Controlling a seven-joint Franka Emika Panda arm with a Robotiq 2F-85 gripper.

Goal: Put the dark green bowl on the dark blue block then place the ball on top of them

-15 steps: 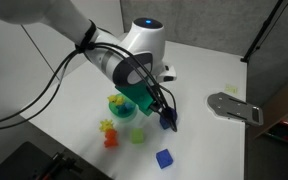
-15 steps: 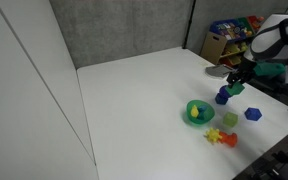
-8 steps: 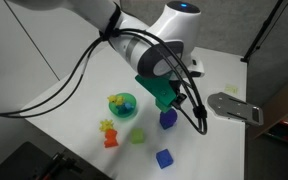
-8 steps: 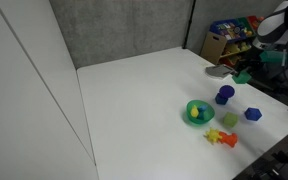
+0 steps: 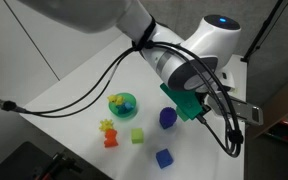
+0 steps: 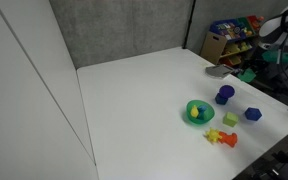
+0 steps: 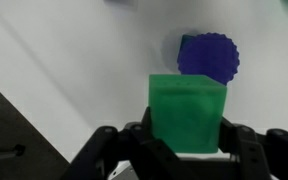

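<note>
The white table [image 6: 134, 90] is the biggest thing here. Most of it lies bare towards the grey back wall [image 6: 124, 30] and the white side panel [image 6: 24, 90]. All the small things crowd one corner, close to the near edge.

The arm [image 5: 184, 55] reaches in over that corner, trailing black cables [image 5: 84, 80]. The gripper [image 6: 247, 72] hangs off to one side of the ball [image 6: 224, 94] and above it, apart from it. The wrist view shows a green block [image 7: 187, 112] between the black knuckles. The jaws are clenched on it.

A flat grey piece [image 5: 249, 112] lies at the table's edge, just past the arm.

The teal bowl [image 5: 123, 104] stands upright beside the ball, near it but apart, with yellow pieces [image 5: 117, 100] inside.

The ball shows dark blue in both exterior views, raised a little off the tabletop. From the wrist it has a toothed outline [image 7: 209, 57]. What it sits on is partly hidden: a dark blue-green block.

The pale green cube [image 5: 137, 135] lies between the teal bowl and the near edge. The blue cube [image 5: 164, 158] lies nearest that edge. The orange piece [image 5: 111, 140] and the small yellow-green piece [image 5: 107, 126] sit together just beside the pale green cube.
</note>
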